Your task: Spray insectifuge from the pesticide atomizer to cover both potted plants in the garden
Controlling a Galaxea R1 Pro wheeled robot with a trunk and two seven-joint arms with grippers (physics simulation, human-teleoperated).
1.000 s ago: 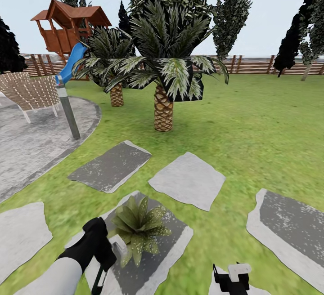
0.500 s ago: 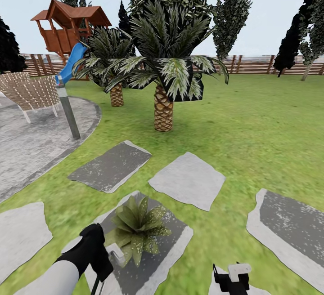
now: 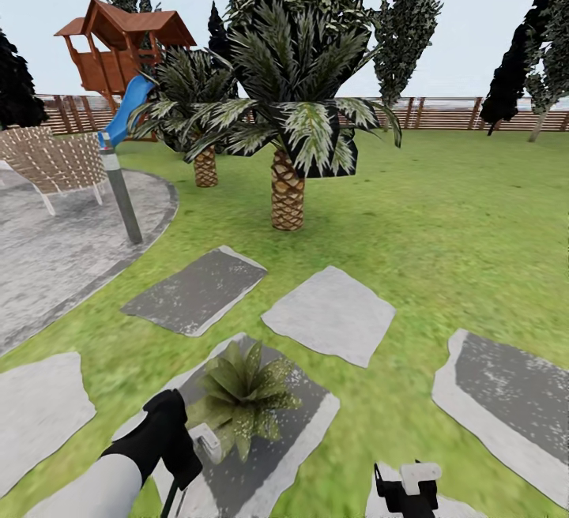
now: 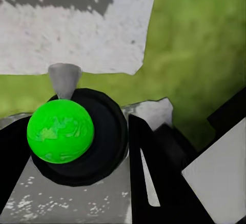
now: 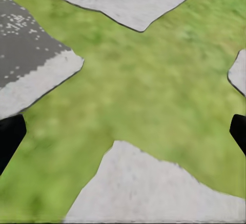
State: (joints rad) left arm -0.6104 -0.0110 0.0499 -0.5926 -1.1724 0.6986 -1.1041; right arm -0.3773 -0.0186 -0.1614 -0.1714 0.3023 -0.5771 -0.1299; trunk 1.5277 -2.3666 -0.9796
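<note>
One potted plant, a low speckled green rosette, sits on a dark grey stepping slab on the garden lawn. My left gripper is right beside its leaves, shut on the pesticide atomizer. In the left wrist view the atomizer shows a bright green top, a black round body and a grey cone nozzle, between my black fingers. My right gripper hangs open over grass and slabs, its fingertips wide apart. The second potted plant is out of view.
Two big palms stand ahead on the lawn. A round paved patio with a wicker chair and a grey post lies to the left. Several stepping slabs surround me. A playhouse with a slide and wooden fence are farther ahead.
My left gripper with the atomizer has dipped slightly lower beside the plant. The right arm has not moved.
</note>
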